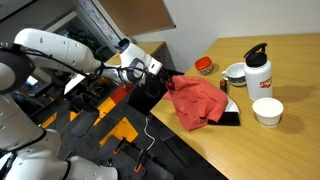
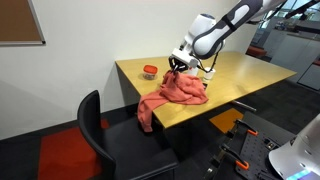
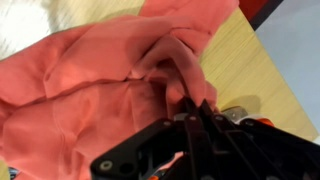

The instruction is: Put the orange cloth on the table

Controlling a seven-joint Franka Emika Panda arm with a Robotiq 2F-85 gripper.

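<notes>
While pinched along one raised fold, fills most of the wrist view as the orange cloth (image 3: 90, 90). Gripped there by the black gripper (image 3: 186, 98) entering from 6 o'clock, with both fingers (image 3: 194, 110) closed tight on the fabric. Lies mostly bunched on the wooden table (image 2: 255, 75) near its edge, with one end hanging off toward 7 o'clock beside a black chair (image 2: 93, 130) in an exterior view. Meets the gripper (image 1: 166, 82) at 9 o'clock of the cloth (image 1: 197, 102) in an exterior view, right at the table's rim. Covers part of a flat black item (image 1: 233, 119) at 4 o'clock. Around the cloth on the tabletop, apart from it: at 12 o'clock a small container with a red lid (image 1: 204, 66), at 1 o'clock a white cup (image 1: 236, 73), at 2 o'clock a white bottle (image 1: 261, 75) with a black cap, at 3 o'clock a white bowl (image 1: 267, 111).
</notes>
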